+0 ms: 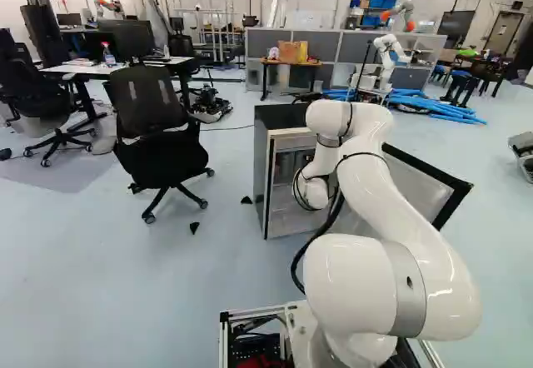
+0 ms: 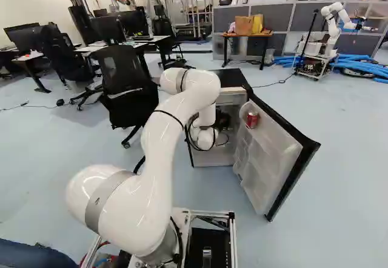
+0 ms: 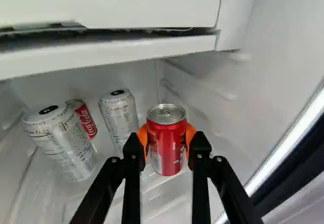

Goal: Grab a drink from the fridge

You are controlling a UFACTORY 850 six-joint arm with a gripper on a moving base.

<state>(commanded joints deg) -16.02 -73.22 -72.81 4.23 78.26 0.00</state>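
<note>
In the right base view my gripper [image 2: 223, 121] is a dark shape inside the open fridge [image 2: 231, 98], its fingertips hidden. The wrist view shows the gripper [image 3: 167, 142] shut on a small red can [image 3: 167, 145], an orange pad against each side. This can is upright; whether its base touches the shelf I cannot tell. A tall pale can [image 3: 120, 117] stands beside it, and farther off are another pale can [image 3: 63, 145] and a red can [image 3: 85, 118] partly behind that one. One more red can [image 2: 252, 120] shows against the door's inner side.
The fridge door [image 2: 270, 153] stands wide open. Above the cans runs a white compartment [image 3: 116, 51], with the fridge's side wall [image 3: 273, 67] close by. An office chair [image 1: 158, 135] is left of the fridge in the left base view; another robot [image 2: 332, 28] stands farther back.
</note>
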